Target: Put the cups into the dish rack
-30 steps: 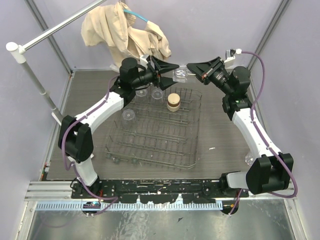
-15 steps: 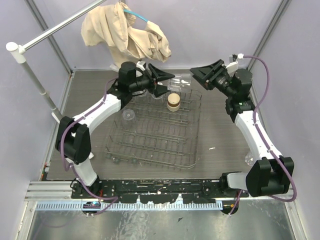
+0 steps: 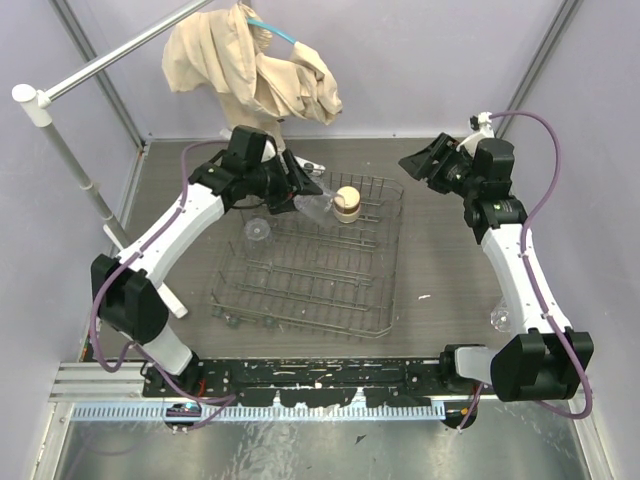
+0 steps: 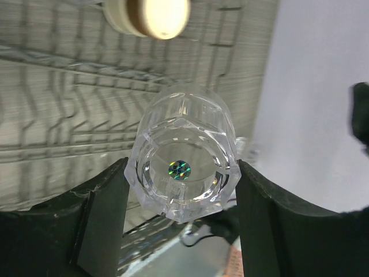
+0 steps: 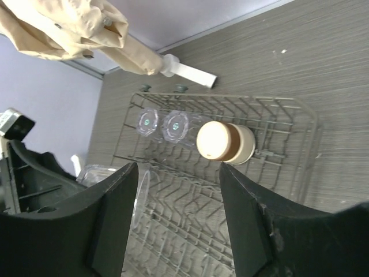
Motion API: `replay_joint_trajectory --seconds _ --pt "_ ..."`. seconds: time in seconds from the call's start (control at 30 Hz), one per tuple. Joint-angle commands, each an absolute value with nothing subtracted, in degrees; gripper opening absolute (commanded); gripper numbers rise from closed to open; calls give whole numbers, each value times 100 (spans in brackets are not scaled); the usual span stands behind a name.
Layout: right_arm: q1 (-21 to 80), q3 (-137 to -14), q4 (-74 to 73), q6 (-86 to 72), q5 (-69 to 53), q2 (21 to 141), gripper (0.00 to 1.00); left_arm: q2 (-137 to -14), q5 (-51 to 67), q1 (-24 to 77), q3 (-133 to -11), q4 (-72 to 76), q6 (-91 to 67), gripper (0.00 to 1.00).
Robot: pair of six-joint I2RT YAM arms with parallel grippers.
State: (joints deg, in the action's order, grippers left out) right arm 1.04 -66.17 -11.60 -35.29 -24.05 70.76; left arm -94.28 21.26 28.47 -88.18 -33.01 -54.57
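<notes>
The dish rack (image 3: 320,280) already holds the tan cup (image 3: 346,203) and three clear tumblers (image 5: 174,125). The left gripper (image 3: 303,196) clamps another tumbler (image 4: 184,144) over the rack's far end, not yet set down. The right gripper (image 5: 179,173) hangs open and empty, and what looks like a last tumbler (image 3: 497,318) waits on the table (image 3: 440,250), well right of the rack.

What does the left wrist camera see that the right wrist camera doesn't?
Only the left wrist view shows the sparkly sticker on the bottom of the clear cup pinched in the left end effector. Only the right wrist view shows two more clear cups side by side beside the tan cup, plus the beige cloth. Both show the tan cup and the dish rack.
</notes>
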Motion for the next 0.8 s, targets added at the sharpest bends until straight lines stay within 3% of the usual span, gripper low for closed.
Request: replay_joint_trajectory --seconds 0.0,0.27,0.77 --pt "105 -6907 -1496 -2767 -2060 6853 64 -9157 1173 2945 -9040 -4563 -4281 0" --pt "110 -6830 -1386 -2854 -2165 6838 65 -9369 -147 3325 -9181 -5196 -3549 0" --pt "157 -6811 -1312 -2844 -2206 6856 65 -9773 -1081 3529 -9382 -5201 -3057 0"
